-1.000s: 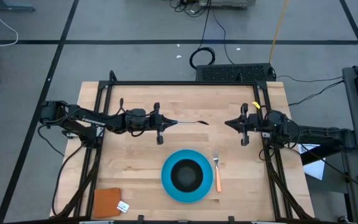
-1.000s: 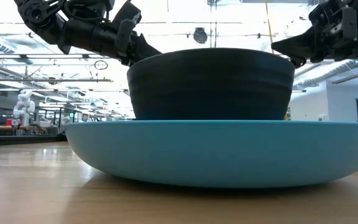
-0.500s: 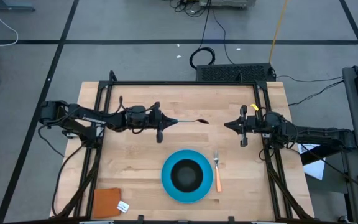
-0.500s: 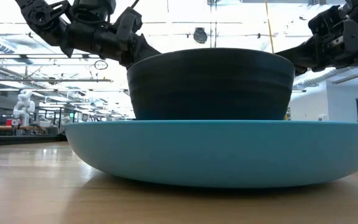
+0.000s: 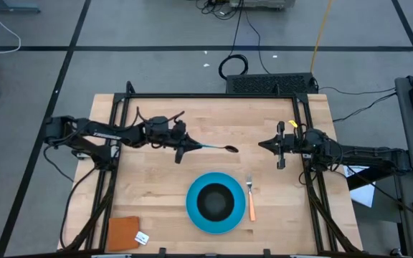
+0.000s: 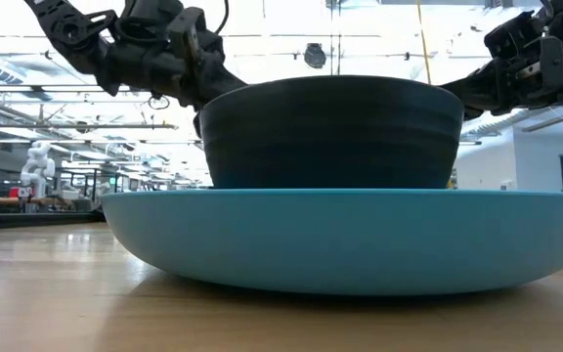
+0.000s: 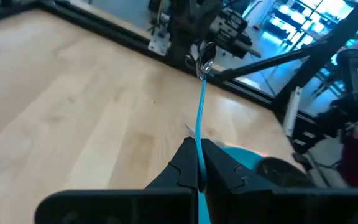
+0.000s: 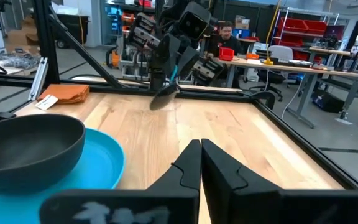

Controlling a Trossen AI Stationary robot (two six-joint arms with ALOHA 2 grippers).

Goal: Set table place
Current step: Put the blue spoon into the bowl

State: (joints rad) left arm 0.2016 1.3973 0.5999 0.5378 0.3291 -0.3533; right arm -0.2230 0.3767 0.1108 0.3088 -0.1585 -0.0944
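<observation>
Black bowl (image 5: 214, 201) sits on the blue plate (image 5: 194, 212) near the desk's (image 5: 156, 186) front edge, orange-handled fork (image 5: 250, 198) beside it; the teal spoon (image 5: 217, 147) is held above the desk's middle.

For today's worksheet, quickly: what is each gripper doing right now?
Left gripper: shut on the spoon, above the table.
Right gripper: shut, holding nothing.

The left end effector (image 5: 188, 145) grips the spoon (image 5: 217, 148) above the table (image 5: 156, 186), beyond the plate (image 5: 193, 208).

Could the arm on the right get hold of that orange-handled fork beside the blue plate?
Probably yes. The right gripper is shut and holds nothing, the fork lies in the open on the table beside the plate, and nothing stands between them.
</observation>
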